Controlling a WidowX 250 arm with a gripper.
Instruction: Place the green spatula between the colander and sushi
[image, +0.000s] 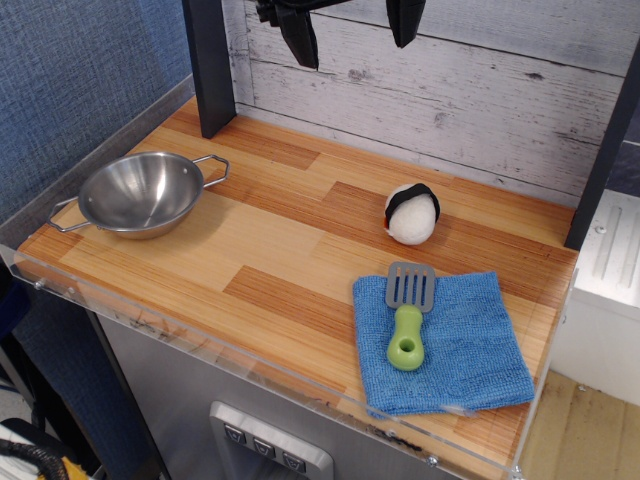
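The green spatula (408, 316) lies on a blue cloth (441, 341) at the front right, grey slotted blade pointing away, lime handle with ring hole toward the front edge. The sushi (411, 213), a white rice ball with a black band, rests on the wood just behind the cloth. The colander (140, 194), a shiny steel bowl with two wire loop handles, sits at the left. My gripper (352, 30) hangs high at the top edge, well above and behind everything, its two black fingers spread apart with nothing between them.
The wooden counter (280, 250) has a clear acrylic lip along the front and left edges. A dark post (208, 65) stands at the back left, another dark post (603, 150) at the right. A whitewashed plank wall runs behind.
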